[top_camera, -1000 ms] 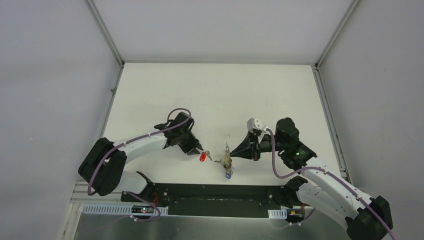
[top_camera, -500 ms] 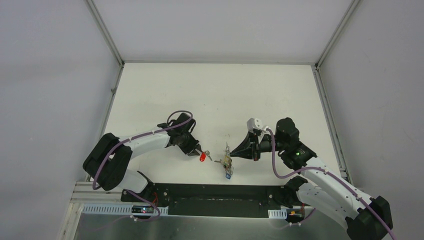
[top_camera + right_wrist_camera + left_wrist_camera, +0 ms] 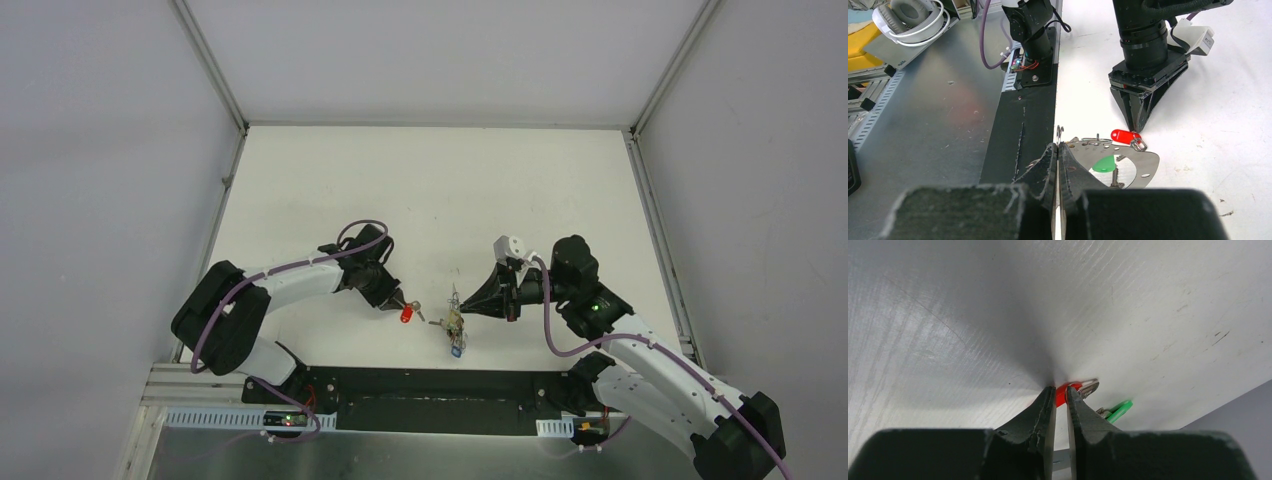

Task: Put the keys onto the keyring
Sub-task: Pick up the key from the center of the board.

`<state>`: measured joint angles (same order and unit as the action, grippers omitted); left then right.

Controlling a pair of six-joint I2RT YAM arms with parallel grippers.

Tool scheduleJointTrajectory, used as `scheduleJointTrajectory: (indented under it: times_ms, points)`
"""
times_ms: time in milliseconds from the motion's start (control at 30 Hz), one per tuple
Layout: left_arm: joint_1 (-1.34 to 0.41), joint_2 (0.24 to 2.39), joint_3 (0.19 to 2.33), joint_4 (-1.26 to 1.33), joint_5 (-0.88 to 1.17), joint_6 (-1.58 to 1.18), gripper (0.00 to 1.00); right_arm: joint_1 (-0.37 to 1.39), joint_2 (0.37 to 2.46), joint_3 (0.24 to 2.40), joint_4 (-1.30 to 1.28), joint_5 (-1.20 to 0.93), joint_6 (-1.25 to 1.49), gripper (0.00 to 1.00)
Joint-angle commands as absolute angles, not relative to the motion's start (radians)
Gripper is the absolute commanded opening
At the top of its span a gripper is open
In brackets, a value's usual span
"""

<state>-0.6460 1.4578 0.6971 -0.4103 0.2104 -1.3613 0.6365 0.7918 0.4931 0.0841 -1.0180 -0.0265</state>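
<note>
White table (image 3: 430, 190) carried the red and green keys. Right gripper (image 3: 1058, 146), on the right side of the keyring (image 3: 1149, 161), had its fingers pressed together on the ring's thin upright wire end. Left gripper (image 3: 1136, 128), just left of the keyring, was closed on the head of the red key (image 3: 1123, 135). Keyring, grey metal, hung upright from the right gripper. Red key lay just outside the keyring's left edge, and the green key (image 3: 1104, 164) lay within its outline.

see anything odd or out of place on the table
Nothing stands out. The red key lies flat at the tips of the left gripper, the green key lies at the keyring, and the right gripper is shut on it.
</note>
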Motion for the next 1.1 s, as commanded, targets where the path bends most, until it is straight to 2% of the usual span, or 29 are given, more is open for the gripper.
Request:
scheduleJointTrajectory:
  times_ms: [0, 233, 433, 767, 967, 1067]
  points:
    - [-0.638, 1.462, 0.729, -0.393, 0.206, -1.384, 0.15, 0.641, 0.775, 0.495, 0.129, -1.027, -0.02, 0.0]
    - [-0.638, 1.47, 0.755, -0.382, 0.227, -1.369, 0.24, 0.64, 0.776, 0.499, 0.129, -1.029, -0.02, 0.0]
    - [-0.638, 1.465, 0.767, -0.383, 0.236, -1.356, 0.19, 0.641, 0.778, 0.498, 0.129, -1.029, -0.02, 0.0]
    - [-0.638, 1.496, 0.776, -0.381, 0.249, -1.326, 0.19, 0.641, 0.781, 0.5, 0.129, -1.029, -0.023, 0.0]
    - [-0.638, 1.515, 0.788, -0.383, 0.255, -1.311, 0.1, 0.641, 0.781, 0.5, 0.129, -1.026, -0.023, 0.0]
    - [-0.638, 1.509, 0.787, -0.383, 0.252, -1.304, 0.0, 0.641, 0.779, 0.499, 0.129, -1.026, -0.021, 0.0]
